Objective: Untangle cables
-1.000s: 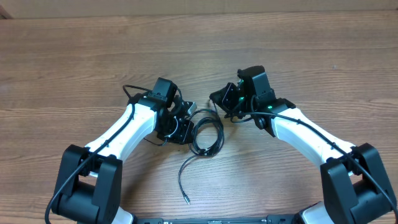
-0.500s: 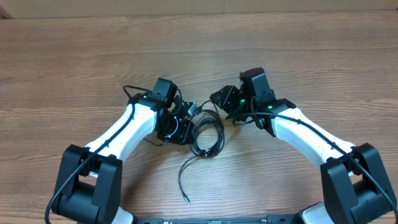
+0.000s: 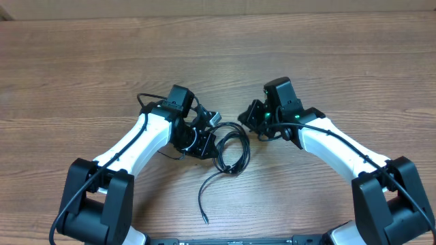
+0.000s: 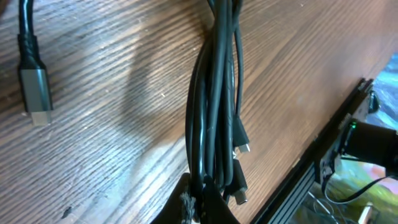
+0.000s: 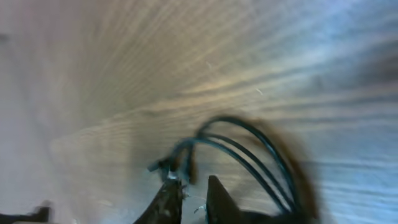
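Note:
The cables (image 3: 231,146) are thin black cords looped between my two grippers on the wooden table (image 3: 218,54). One loose end (image 3: 202,204) trails toward the front edge. My left gripper (image 3: 206,138) is shut on the bundle; in the left wrist view the strands (image 4: 214,112) run straight up from the clamped jaws (image 4: 202,202), with small plugs hanging beside them. A grey-tipped plug (image 4: 34,93) lies apart at the left. My right gripper (image 3: 251,117) sits at the loop's right side. Its blurred wrist view shows the gripper (image 5: 193,193) nearly closed, holding nothing, and strands (image 5: 249,146) arching away.
Both white arms reach in from the front corners, with their own thicker black wires along them. A black frame edge (image 4: 323,162) shows at the right of the left wrist view. Bare wood lies behind and to both sides.
The right gripper stayed nearly closed and shifted slightly right. The cable loop slid a little right and forward with it. The left gripper kept its grip.

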You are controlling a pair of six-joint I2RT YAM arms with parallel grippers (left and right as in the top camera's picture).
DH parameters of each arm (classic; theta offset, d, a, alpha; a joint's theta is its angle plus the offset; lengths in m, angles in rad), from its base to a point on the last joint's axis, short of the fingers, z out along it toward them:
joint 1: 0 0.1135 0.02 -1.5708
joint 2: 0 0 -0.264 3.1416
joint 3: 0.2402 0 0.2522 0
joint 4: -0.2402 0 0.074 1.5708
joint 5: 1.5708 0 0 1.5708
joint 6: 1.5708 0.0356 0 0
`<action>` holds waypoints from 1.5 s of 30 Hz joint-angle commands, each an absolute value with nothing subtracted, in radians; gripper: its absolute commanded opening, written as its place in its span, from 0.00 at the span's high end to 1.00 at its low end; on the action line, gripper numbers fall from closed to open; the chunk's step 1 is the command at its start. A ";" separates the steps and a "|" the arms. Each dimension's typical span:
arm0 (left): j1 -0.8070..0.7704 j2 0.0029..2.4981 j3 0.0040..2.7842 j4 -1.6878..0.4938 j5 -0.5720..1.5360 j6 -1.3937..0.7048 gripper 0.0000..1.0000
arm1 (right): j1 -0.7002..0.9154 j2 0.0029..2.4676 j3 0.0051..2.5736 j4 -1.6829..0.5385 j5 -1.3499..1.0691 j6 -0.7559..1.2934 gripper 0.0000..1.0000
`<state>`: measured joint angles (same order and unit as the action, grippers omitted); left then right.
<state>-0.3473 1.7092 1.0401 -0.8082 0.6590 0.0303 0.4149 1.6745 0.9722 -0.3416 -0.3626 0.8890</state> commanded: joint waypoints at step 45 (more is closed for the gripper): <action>-0.279 1.699 1.253 -0.763 1.158 -0.053 0.96 | 0.271 1.663 0.974 -0.468 -0.749 0.340 0.33</action>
<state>-0.2729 1.7092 1.2304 -0.7631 1.1069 -0.0349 0.2668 1.6745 0.9722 -0.4805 -0.7719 0.3412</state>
